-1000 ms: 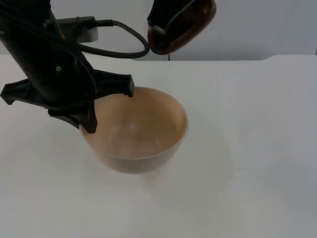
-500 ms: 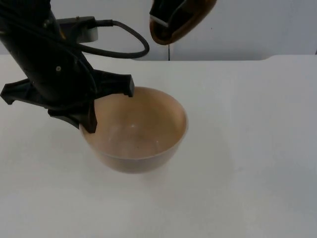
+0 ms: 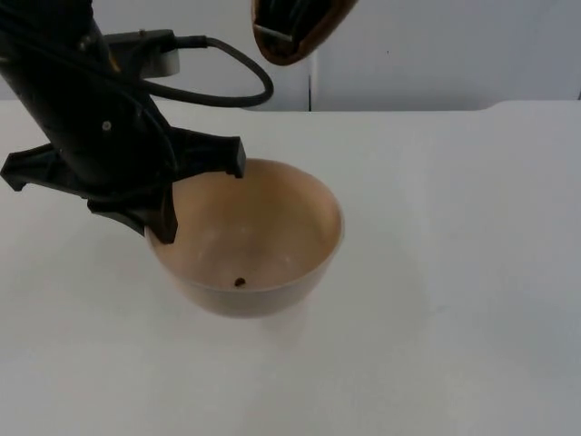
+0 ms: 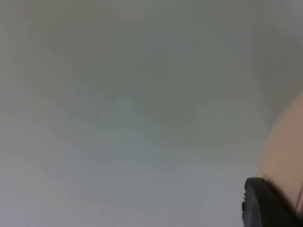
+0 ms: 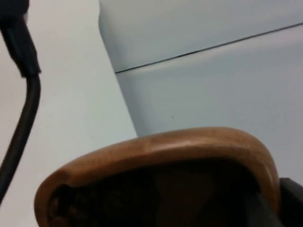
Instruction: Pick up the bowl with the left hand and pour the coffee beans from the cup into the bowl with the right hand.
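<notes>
My left gripper (image 3: 177, 195) is shut on the left rim of a tan bowl (image 3: 272, 227) and holds it just over the white table (image 3: 454, 272). One dark coffee bean (image 3: 240, 282) lies at the bowl's bottom. In the left wrist view the bowl's wall (image 4: 284, 156) runs beside a black fingertip (image 4: 265, 203). High behind the bowl, my right gripper (image 3: 292, 20) is shut on a brown wooden cup (image 3: 304, 36), tipped with its mouth toward the bowl. The right wrist view looks over the cup's rim (image 5: 161, 146) onto dark beans (image 5: 113, 203) inside.
The grey partition wall (image 3: 454, 45) closes the table's far edge, with a vertical seam right behind the cup. Bare white table lies to the right of the bowl and in front of it.
The cup has moved left and up and tipped further. One coffee bean has dropped into the bowl. The left gripper and the bowl have stayed put.
</notes>
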Controlling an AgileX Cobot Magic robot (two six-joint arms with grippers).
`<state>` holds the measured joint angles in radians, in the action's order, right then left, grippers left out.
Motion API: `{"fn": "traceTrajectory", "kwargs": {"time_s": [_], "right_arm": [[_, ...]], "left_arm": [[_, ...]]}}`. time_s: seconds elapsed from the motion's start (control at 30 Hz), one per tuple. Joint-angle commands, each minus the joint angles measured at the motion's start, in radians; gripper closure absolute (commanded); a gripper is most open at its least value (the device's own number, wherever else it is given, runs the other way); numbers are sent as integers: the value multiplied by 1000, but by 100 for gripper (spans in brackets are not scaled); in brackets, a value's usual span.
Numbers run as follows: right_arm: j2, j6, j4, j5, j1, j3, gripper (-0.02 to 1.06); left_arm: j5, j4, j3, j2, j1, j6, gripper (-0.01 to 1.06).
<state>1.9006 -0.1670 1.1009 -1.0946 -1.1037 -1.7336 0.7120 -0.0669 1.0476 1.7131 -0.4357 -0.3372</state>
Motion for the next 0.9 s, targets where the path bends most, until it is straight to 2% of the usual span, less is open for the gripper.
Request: {"fn": "traceTrajectory", "kwargs": {"time_s": [0.0,0.27,0.5,0.87], "right_arm": [[-10,28,49,-9,-13,-7,105],[-10,82,114,-11,-35,-7,105],[-10,88,216,-13,-55,-7,105],[-10,92,288,-13,-77,-7,105]], "left_arm": [[-15,4,5,-5,-6,-1,105],[-13,4,5,-5,-6,-1,105],[-13,4,5,-5,-6,-1,105],[-13,4,5,-5,-6,-1,105]]}}
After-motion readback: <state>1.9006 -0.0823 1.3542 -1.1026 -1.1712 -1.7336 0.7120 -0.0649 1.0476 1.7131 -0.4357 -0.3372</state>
